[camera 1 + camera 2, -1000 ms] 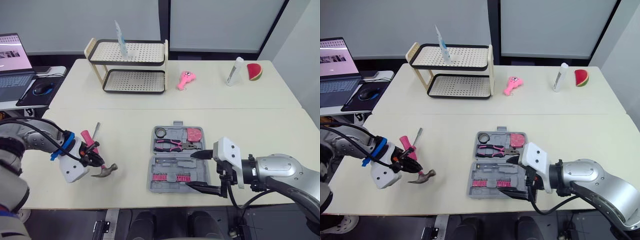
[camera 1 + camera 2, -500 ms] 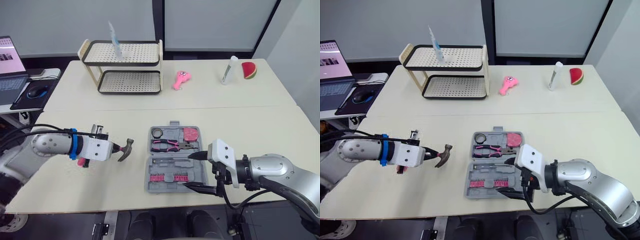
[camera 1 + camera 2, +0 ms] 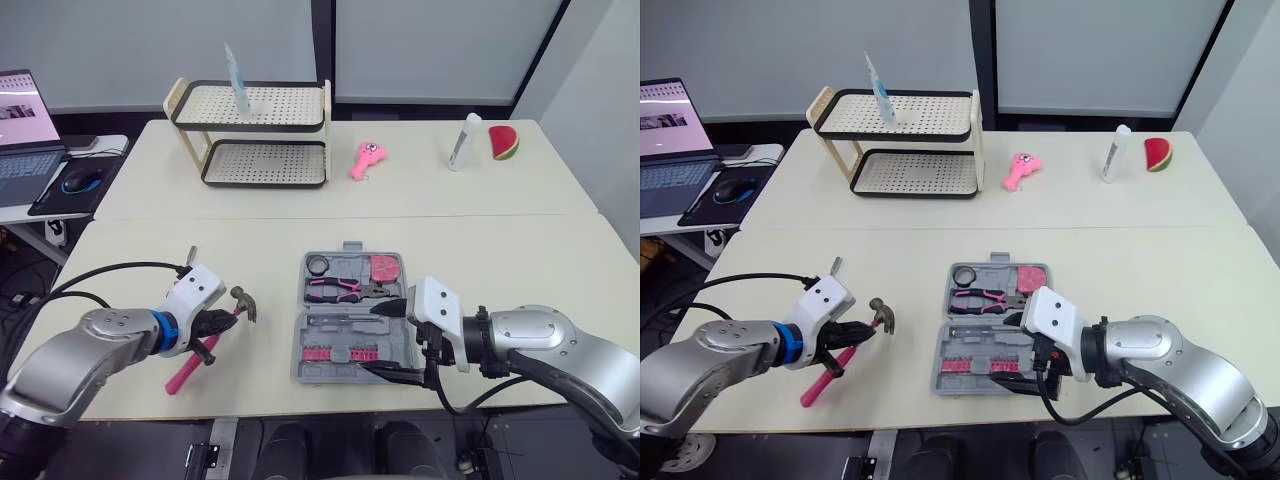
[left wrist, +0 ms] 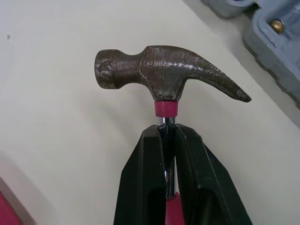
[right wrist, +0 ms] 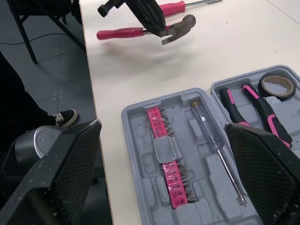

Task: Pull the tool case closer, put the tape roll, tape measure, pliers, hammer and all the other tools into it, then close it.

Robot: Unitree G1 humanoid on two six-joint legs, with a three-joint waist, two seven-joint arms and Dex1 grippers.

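The left claw (image 3: 224, 320) is clamped on the hammer (image 4: 164, 72), its two black fingers (image 4: 145, 187) pinching the metal neck just below the pink collar under the head. The hammer sits out to the left of the tool case (image 5: 138, 140), apart from it, with the steel head turned toward the case and the pink handle trailing back toward the near edge of the surface (image 3: 500, 250). The head is held clear of the surface; whether the handle end touches down cannot be told.

The tool case lies open and flat. In its far half sit the tape roll (image 3: 320, 265), the pink-handled pliers (image 3: 340, 289) and the pink tape measure (image 3: 387, 268). The near half holds a slim screwdriver (image 5: 213, 143) and rows of pink bits (image 3: 340, 353).

The right claw (image 3: 368, 337) is spread wide and holds nothing, hovering at the right side of the case's near half.

A pink-handled screwdriver (image 5: 171, 6) lies on the surface beyond the hammer.
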